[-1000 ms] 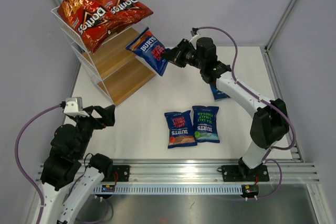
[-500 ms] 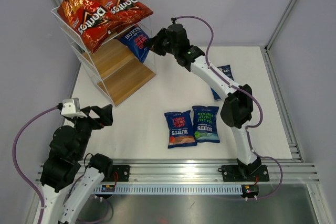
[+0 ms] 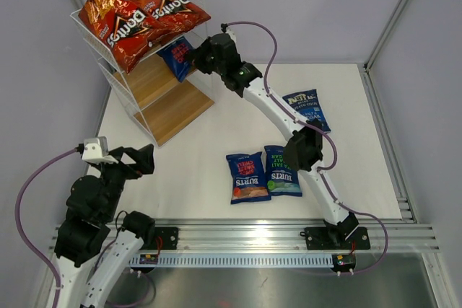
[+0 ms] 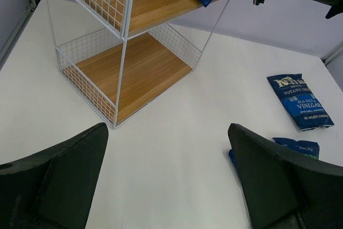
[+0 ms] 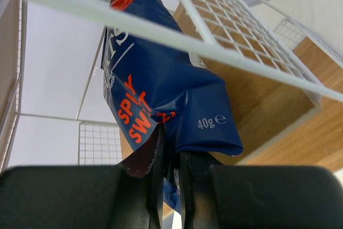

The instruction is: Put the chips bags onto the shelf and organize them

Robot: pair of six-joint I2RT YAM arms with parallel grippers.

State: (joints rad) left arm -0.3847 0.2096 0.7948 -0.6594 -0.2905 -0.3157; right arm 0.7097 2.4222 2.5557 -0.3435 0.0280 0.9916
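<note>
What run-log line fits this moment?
right gripper: shut on Burts bag | bag: at shelf middle tier | left gripper: open, empty | Doritos bags: top tier

Bright even light w/ soft shadows; nearest wire of shelf [image 5: 257, 67] blurred in right-wrist view.

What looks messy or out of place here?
Nothing looks spilled or torn. The two Doritos bags lie crooked and overlapping on the shelf's top tier. The Kettle bag lies skewed on the table, apart from the two paired Burts bags.
</note>
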